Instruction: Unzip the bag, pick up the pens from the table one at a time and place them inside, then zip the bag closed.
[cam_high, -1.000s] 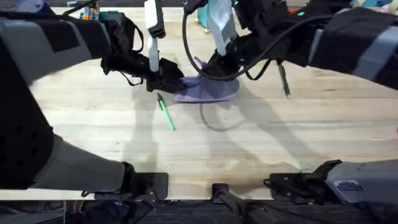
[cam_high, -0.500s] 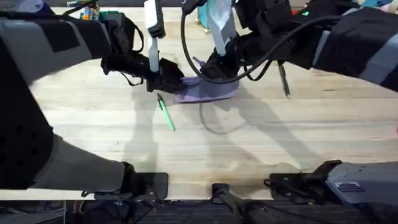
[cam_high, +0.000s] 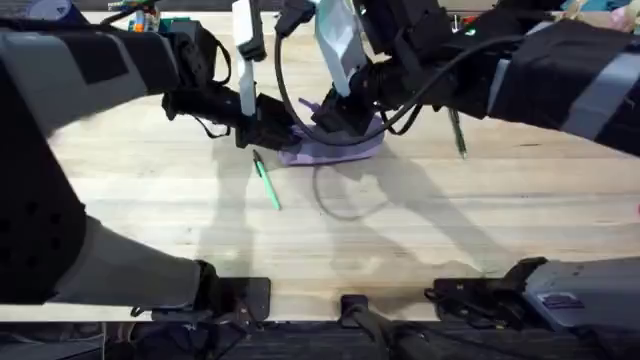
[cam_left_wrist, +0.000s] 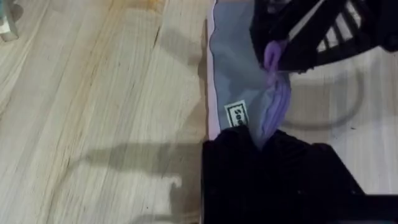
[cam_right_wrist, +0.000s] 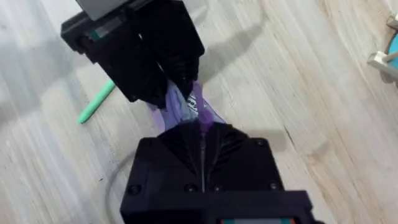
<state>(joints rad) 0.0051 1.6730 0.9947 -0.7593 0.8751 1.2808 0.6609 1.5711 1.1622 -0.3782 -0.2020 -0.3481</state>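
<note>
Leftward along the bag (cam_high: 335, 148) my right gripper (cam_high: 335, 118) had moved, clenched on its zipper tab, while my left gripper (cam_high: 278, 130) gripped the bag's end on the table (cam_high: 400, 230); the green pen (cam_high: 266, 182) lay just beside.

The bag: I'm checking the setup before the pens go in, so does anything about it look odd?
Yes. The bag is not flat: both claws, left and right, pinch it, bunching the fabric between them. The green pen and dark pen lie on the table.
</note>
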